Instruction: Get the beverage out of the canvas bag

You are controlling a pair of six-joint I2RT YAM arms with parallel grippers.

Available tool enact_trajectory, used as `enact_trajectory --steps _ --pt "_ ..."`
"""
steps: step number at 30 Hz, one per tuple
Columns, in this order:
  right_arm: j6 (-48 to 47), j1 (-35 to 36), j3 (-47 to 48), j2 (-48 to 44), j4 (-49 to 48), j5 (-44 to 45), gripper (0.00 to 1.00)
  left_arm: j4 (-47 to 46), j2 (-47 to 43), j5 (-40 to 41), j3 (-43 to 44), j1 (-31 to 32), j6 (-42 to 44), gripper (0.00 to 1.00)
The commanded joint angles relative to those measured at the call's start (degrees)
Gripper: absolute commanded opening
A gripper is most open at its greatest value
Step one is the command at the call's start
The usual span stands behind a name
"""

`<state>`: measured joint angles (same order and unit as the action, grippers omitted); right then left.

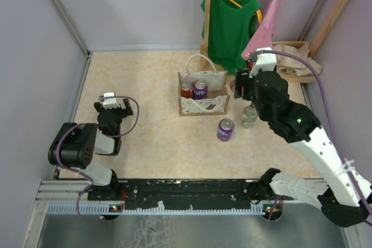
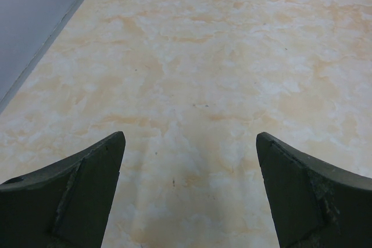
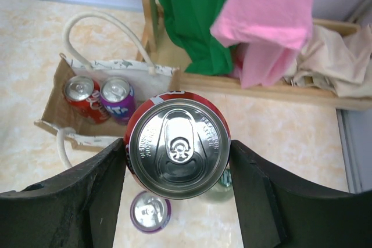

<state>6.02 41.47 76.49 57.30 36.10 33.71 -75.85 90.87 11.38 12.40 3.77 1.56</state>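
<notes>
Red can [image 3: 179, 143] gripped in right jaws, lid embossing partly legible.

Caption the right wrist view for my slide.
Right hand grips a red can; a purple can and another red one sit in the bag.

Canvas bag [image 1: 203, 78] is beige, white-laced; can [image 3: 177, 143] is red.

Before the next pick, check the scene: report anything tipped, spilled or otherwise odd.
Nothing stands out. The canvas bag stands upright with a red can and a purple can upright inside; a second purple can stands on the table near it. The right claw holds a second red can level. No spill shows.
</notes>
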Motion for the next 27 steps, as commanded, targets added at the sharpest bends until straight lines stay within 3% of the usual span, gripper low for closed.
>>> enact_trajectory --steps 1,12,27 --pt "7.53 0.54 0.14 -6.21 5.88 2.33 0.0 -1.05 0.36 0.21 -0.32 0.08 0.28 1.0" --pt "20.06 0.75 -11.43 -14.34 16.77 0.42 0.0 -1.05 0.37 0.23 -0.33 0.05 0.24 1.0" --pt "28.83 1.31 -24.96 -14.15 15.13 -1.34 0.0 -1.05 0.4 0.22 -0.35 0.09 0.28 1.0"
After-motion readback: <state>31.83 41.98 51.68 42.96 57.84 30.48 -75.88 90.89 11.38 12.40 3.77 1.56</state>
